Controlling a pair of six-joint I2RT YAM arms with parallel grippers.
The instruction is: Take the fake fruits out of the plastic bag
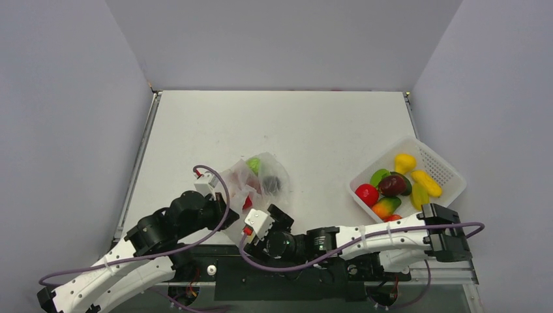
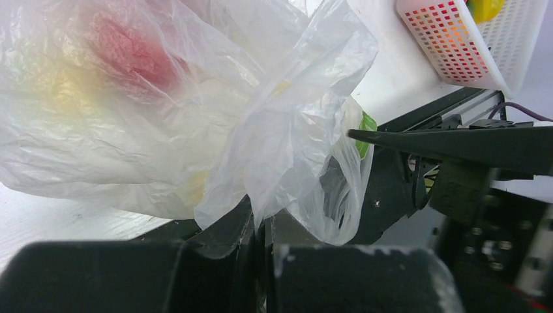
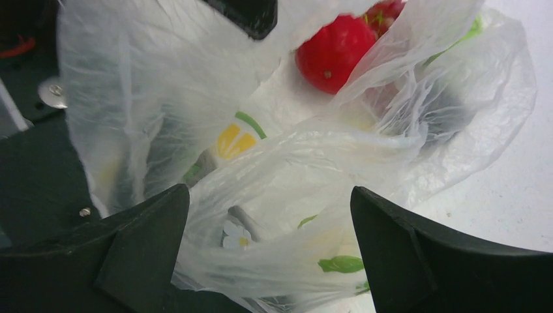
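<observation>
plastic bag (image 2: 163, 111) pinched in gripper (image 2: 262, 225), basket (image 2: 456, 45) beyond

White flat tabletop (image 1: 313, 124), grey walls on three sides. Two things lie directly on it. Clear crinkly plastic bag (image 1: 261, 179) with citrus-and-leaf print: crumpled heap at near edge on my side, left of centre. White perforated plastic basket (image 1: 450, 171): far right, turned diagonally, one corner at table's right edge. Bag and basket well apart.
</observation>
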